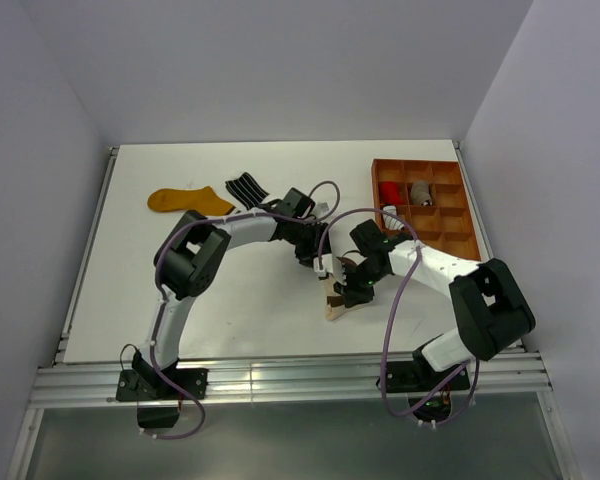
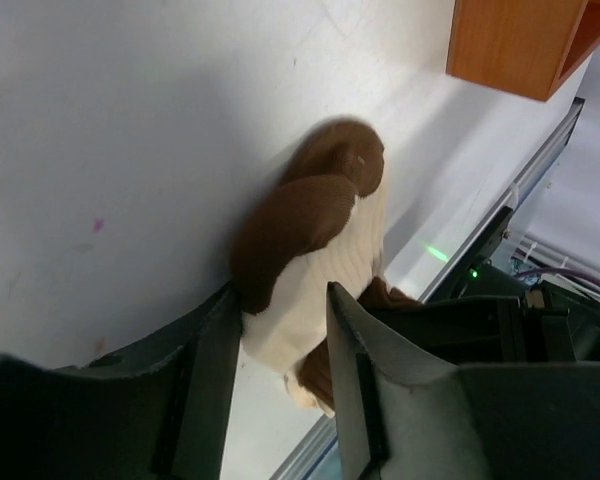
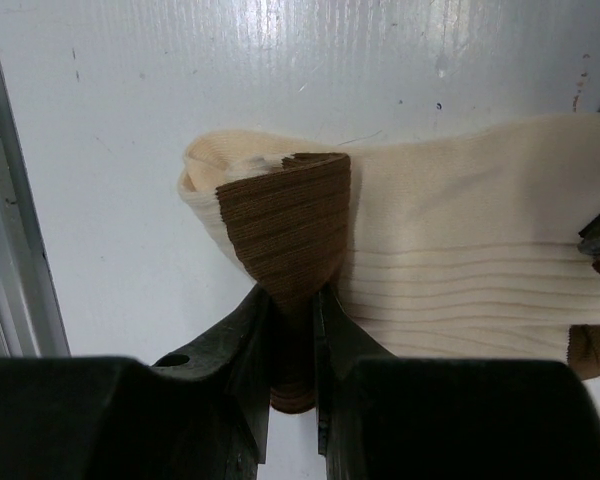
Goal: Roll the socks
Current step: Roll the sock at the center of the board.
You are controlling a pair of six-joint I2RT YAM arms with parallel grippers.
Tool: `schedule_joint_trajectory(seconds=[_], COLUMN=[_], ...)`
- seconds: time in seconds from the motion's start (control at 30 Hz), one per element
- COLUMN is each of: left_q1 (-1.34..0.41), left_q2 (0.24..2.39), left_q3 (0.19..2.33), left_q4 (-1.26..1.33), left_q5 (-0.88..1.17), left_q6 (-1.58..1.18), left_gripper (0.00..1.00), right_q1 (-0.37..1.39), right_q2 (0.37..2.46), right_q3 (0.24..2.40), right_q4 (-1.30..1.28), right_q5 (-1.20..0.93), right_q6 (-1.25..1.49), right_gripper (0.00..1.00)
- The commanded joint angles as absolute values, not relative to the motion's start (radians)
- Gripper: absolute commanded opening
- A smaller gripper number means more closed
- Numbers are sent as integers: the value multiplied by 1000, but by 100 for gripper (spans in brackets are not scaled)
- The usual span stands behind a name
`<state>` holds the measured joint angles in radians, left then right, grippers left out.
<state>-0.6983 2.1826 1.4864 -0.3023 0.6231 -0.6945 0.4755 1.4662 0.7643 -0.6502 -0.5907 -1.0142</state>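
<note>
At table centre, top cam mostly hid the cream sock (image 1: 332,308) under both wrists; wrist cams showed it. L gripper (image 2: 285,300) stood jaws apart, astride its brown end; R gripper (image 3: 292,300) pinched its brown cuff. Behind lay mustard sock (image 1: 188,201), striped sock (image 1: 246,187), then tray (image 1: 425,165) far right.

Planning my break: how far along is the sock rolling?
Only partway: a red bundle and a grey bundle sit in the tray. In hand: the right tool pinches the cream sock by its brown cuff; the left tool straddles it, grip unclear. Left: the mustard sock and striped sock lie unrolled.
</note>
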Motion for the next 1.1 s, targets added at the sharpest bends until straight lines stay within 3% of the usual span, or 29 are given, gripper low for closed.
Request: schedule_joint_trajectory(seconds=[0.0,0.2,0.4,0.7,1.07], left_q1=[-701,-701,-699,-699,-729], left_q2=[2236,2229,2187,2175,2319], left_q3=[1543,1534,1486,1485,1626], left_q4=[-331,-267,-97,89,-84], left_q5=[604,658,745,839,827], left_q6=[-638,-650,-680,-749,-716], left_gripper=[44,25,12,8,8], right_q1=[485,488,495,505,509], right_q2=[1493,1499,1505,1520,1525], right_q3=[759,761,761,765,765], right_q4=[-638,-629,-621,-615,-609], right_q5=[-554,-540,-526,-514,-509], right_q6=[-1011,-1005,-999,-992,-989], right_gripper=[0,0,0,0,0])
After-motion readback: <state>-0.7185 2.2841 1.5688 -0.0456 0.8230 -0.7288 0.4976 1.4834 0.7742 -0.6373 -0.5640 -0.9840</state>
